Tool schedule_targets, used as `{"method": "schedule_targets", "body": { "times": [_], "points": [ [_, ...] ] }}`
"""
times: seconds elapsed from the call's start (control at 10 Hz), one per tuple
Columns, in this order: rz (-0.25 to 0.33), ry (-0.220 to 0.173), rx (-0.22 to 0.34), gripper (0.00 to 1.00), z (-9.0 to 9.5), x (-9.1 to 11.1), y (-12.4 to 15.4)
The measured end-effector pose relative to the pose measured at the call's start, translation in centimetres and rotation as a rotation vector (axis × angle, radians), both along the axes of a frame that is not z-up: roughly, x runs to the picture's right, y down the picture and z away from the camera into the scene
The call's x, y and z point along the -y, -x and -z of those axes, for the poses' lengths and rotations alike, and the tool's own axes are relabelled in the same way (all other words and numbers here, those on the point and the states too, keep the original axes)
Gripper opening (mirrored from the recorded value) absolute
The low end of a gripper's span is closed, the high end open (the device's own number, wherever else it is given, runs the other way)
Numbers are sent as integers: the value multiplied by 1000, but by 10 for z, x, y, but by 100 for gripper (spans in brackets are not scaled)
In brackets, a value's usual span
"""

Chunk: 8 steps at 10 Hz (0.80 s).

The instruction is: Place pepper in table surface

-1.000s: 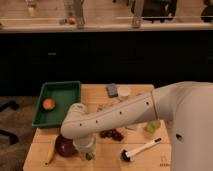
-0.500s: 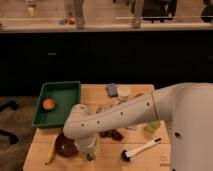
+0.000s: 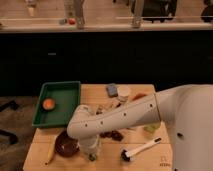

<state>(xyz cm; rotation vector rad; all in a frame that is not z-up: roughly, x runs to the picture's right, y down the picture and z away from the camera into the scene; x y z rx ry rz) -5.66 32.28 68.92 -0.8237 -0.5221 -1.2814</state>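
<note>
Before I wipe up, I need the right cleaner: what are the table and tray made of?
Table: looks like light wood, matte, plank grain showing. Tray: probably plastic, uniform green, moulded rim. Gripper hangs over the table's front edge beside the bowl.

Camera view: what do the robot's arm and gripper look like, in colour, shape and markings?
The arm is a thick, rounded white tube with a row of small dark dots along it, bending at a bulbous elbow. The gripper below it, near the maroon bowl, looks pale grey and cylindrical.

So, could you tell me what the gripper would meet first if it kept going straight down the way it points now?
Most likely the table surface. The gripper points down at the front edge, just right of the maroon bowl; depth is unclear, and a small dark green item shows at its fingertips.
</note>
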Motion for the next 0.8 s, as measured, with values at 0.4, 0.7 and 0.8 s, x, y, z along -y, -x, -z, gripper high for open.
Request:
{"method": "schedule_targets", "body": {
  "times": [0.4, 0.7, 0.8],
  "points": [
    [-13, 28, -4, 0, -11, -9, -9],
    [-14, 59, -3, 0, -22, -17, -11],
    [-12, 70, -2, 1, -25, -19, -11]
  ]
}}
